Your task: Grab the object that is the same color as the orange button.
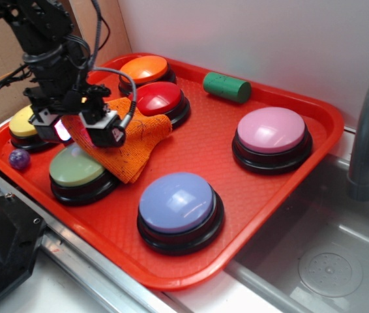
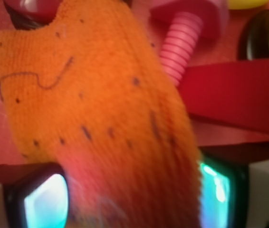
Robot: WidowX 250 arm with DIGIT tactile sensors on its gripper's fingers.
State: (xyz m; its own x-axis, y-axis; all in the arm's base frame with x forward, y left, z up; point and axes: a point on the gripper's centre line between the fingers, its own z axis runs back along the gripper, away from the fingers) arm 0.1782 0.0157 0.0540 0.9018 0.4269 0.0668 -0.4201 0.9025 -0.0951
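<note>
The object, a soft orange cloth (image 1: pixel 139 140) with dark specks, sits between my gripper's (image 1: pixel 83 130) fingers at the left of the red tray (image 1: pixel 171 277). Its loose end drapes toward the green button (image 1: pixel 75 166). In the wrist view the cloth (image 2: pixel 91 95) fills the gap between both glowing pads, and my gripper (image 2: pixel 132 199) is shut on it. The orange button (image 1: pixel 144 68), a glossy dome on a black base, stands at the tray's back, behind the red button (image 1: pixel 158 98).
Also on the tray are a yellow button (image 1: pixel 23 120), a purple button (image 1: pixel 177 202), a pink button (image 1: pixel 270 129), a green cylinder (image 1: pixel 227 87) and a small purple ball (image 1: pixel 19 158). A pink screw (image 2: pixel 182 47) lies beyond the cloth. A sink (image 1: pixel 341 261) with a faucet (image 1: pixel 367 130) is at right.
</note>
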